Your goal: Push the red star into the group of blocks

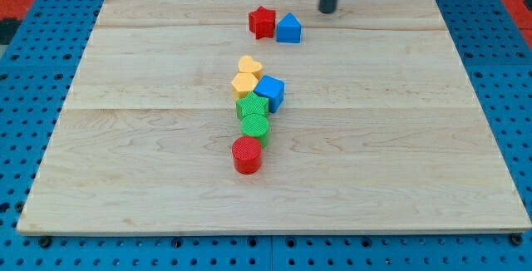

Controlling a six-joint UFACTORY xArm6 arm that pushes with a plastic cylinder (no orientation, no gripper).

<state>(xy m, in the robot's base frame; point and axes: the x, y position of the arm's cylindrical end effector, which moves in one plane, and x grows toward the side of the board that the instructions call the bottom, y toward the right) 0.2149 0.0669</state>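
Observation:
The red star (pixel 262 22) lies near the view's top, touching a blue triangular block (pixel 288 28) on its right. My tip (pixel 328 10) is at the view's top, to the right of the blue triangular block and apart from it. Lower down, a group of blocks runs in a line: a yellow heart (pixel 249 66), a yellow hexagon (pixel 245 83), a blue cube (pixel 271 91), a green star (pixel 251 107), a green cylinder (pixel 254 126) and a red cylinder (pixel 247 155). The red star is apart from this group, above it.
The blocks lie on a wooden board (pixel 399 138) set on a blue pegboard surface (pixel 33 80).

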